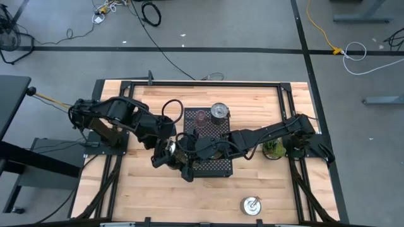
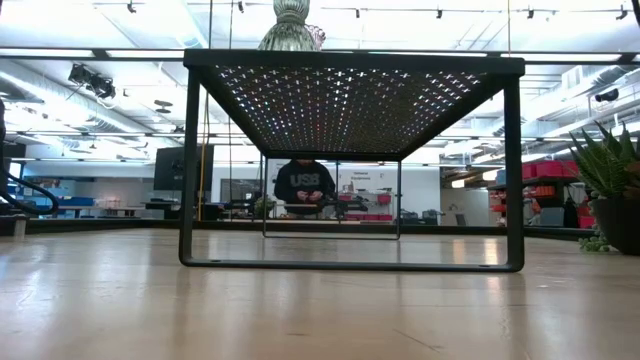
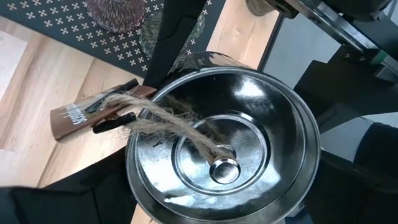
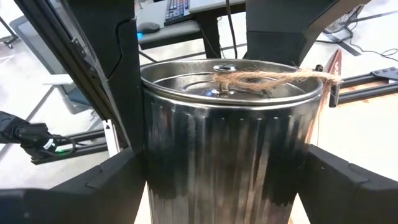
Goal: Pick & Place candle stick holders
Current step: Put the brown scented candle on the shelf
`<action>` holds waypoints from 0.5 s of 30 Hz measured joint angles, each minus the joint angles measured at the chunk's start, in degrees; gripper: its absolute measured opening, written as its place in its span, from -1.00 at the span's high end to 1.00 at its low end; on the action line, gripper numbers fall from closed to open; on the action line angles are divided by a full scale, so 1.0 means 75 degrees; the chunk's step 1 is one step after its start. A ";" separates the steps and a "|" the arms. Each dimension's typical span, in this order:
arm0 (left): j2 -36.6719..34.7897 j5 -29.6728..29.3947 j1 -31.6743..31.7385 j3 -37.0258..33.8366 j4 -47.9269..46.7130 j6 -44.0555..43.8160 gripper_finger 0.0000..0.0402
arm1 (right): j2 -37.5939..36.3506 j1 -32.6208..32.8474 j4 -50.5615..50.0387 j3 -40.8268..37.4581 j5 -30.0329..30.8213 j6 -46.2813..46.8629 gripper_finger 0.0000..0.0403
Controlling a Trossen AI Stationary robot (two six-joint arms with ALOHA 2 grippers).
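A shiny silver candle stick holder (image 1: 169,149) with a ribbed wall, twine and a brown tag (image 3: 78,115) is held in the air just left of the black perforated tray (image 1: 214,165). My left gripper (image 1: 164,155) and my right gripper (image 1: 183,152) are both shut on it. A second silver holder (image 1: 219,111) and a pinkish glass one (image 1: 202,116) stand on the tray's far part. A third silver holder (image 1: 251,204) stands on its disc base near the table's front edge. The low view shows a glass holder (image 2: 290,25) on the tray's top. My left gripper has the silver holder's twine-tied end (image 3: 224,163) between its two fingers, which stand on opposite sides of the rim (image 4: 142,81). It comes along the holder's axis. The touching spots are hidden by the holder. The holder is clear of the table. My right gripper pinches the holder's ribbed wall (image 4: 161,186) between its two fingers, on opposite sides. The fingers lie across the holder, coming from the table's right. The holder is lifted clear, its twine-tied end (image 4: 249,78) turned away from the fingers.
The tray stands on thin black legs (image 2: 187,160) above the tabletop. A small green potted plant (image 1: 273,149) stands right of the tray, under my right arm. Black rails (image 1: 208,83) frame the table. A person (image 2: 303,185) sits far behind the table.
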 joint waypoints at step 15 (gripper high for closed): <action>0.0000 -0.0032 0.0004 0.0020 -0.0036 0.0053 -0.86 | -0.0229 -0.0021 -0.0372 -0.0013 -0.0163 -0.0392 -0.64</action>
